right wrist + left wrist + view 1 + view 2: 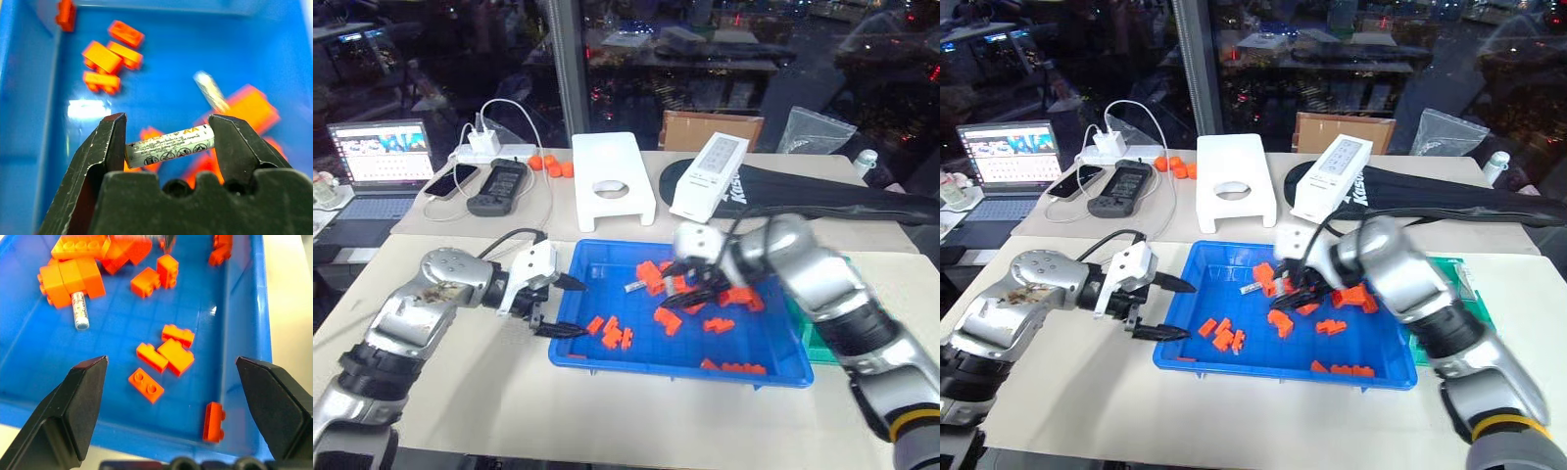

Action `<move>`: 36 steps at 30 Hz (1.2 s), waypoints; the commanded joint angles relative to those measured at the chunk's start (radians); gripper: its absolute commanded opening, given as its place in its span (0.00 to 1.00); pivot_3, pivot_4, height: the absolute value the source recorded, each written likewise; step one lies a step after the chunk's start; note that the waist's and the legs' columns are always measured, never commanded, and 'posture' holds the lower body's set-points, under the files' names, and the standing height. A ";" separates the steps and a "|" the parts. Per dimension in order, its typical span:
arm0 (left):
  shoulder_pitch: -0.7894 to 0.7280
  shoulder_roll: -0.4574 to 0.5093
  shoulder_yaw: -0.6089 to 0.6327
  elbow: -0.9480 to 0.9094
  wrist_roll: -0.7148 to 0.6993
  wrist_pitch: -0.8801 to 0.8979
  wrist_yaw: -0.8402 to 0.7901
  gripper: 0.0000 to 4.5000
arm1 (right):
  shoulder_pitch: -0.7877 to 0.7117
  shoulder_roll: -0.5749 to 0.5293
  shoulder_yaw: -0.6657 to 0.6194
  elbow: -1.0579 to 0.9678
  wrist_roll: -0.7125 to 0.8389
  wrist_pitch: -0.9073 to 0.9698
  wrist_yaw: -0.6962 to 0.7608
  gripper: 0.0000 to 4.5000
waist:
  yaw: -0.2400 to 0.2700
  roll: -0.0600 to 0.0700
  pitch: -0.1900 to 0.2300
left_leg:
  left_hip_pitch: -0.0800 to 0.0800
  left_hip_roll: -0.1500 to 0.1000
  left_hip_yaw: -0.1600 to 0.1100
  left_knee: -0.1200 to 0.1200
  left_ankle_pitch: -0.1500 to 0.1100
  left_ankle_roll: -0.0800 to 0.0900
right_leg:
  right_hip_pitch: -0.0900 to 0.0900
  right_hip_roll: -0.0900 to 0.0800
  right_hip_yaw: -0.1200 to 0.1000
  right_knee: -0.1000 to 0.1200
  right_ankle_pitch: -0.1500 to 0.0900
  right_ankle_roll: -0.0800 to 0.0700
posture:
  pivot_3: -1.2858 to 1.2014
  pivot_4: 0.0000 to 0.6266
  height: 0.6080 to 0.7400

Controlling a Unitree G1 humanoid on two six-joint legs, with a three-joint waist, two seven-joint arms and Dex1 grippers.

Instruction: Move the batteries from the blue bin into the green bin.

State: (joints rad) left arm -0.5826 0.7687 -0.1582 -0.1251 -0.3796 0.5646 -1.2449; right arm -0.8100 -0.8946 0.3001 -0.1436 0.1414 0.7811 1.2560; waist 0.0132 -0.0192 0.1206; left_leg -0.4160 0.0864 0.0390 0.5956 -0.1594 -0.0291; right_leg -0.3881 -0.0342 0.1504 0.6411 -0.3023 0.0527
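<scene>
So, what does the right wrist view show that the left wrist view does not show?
Right wrist view: the right gripper shut on an AA battery, held end to end between its fingers. Left wrist view: the left gripper open over the blue bin's edge, holding nothing. Both: the blue floor, scattered orange blocks, and a second battery lying loose beside blocks.

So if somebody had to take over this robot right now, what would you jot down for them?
Right hand: shut on a battery, gripped end to end, above the blue bin.
Left hand: open, empty, at the blue bin's left rim.
One more battery lies in the blue bin among orange blocks.
Green bin: past the blue bin's right edge, mostly hidden behind the right arm.
Left: carry the held battery over, then fetch the other.
</scene>
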 commanded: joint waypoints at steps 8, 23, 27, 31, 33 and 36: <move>-0.106 -0.070 0.031 0.060 -0.056 -0.011 -0.040 1.00 | 0.304 -0.335 -0.303 0.031 0.011 0.004 -0.036 0.54 | -0.025 0.002 0.000 | 0.000 -0.001 0.000 -0.004 -0.001 0.002 | 0.002 -0.001 0.001 0.001 -0.001 -0.001 | 0.52 0.24 0.86; -0.150 -0.105 0.130 0.023 -0.193 0.065 0.008 1.00 | 0.308 -0.303 -0.217 0.242 -0.085 -0.164 -0.082 0.97 | -0.030 0.003 0.000 | 0.001 -0.002 0.000 0.000 -0.001 0.002 | 0.004 -0.001 0.002 0.001 -0.003 0.005 | 0.52 0.24 0.86; -0.134 -0.089 0.143 0.016 -0.200 0.073 0.018 1.00 | 0.255 -0.330 -0.198 0.218 -0.105 -0.164 -0.057 1.00 | -0.030 0.005 -0.001 | 0.001 -0.002 0.000 0.000 -0.001 0.002 | 0.004 -0.001 0.002 0.001 -0.002 0.005 | 0.52 0.24 0.86; -0.093 -0.033 0.153 0.007 -0.162 0.060 0.027 1.00 | 0.091 -0.233 -0.182 0.136 -0.056 -0.112 -0.045 1.00 | -0.042 0.007 0.000 | 0.001 -0.002 0.000 0.000 -0.001 0.002 | 0.003 -0.001 0.002 0.001 -0.003 0.005 | 0.52 0.24 0.86; -0.073 -0.005 0.155 -0.001 -0.150 0.055 0.030 1.00 | 0.032 -0.164 -0.167 0.109 -0.028 -0.082 -0.049 1.00 | -0.053 0.007 0.000 | 0.002 -0.002 -0.001 -0.002 -0.001 0.002 | 0.004 0.000 0.002 0.002 -0.003 0.005 | 0.52 0.24 0.86; -0.013 0.058 0.204 -0.040 -0.183 0.089 0.017 1.00 | -0.039 0.004 -0.066 0.028 0.022 -0.004 -0.030 1.00 | -0.062 0.006 0.000 | 0.003 -0.001 -0.003 -0.003 -0.001 0.002 | 0.004 0.001 0.002 0.002 -0.002 0.004 | 0.52 0.24 0.86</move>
State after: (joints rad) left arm -0.6076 0.7950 -0.0078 -0.1204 -0.5397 0.6413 -1.2215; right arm -0.8251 -0.9369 0.1817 -0.0500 0.1260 0.7367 1.2109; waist -0.0490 -0.0130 0.1205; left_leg -0.4129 0.0850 0.0355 0.5927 -0.1602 -0.0275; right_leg -0.3840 -0.0328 0.1523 0.6441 -0.3041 0.0560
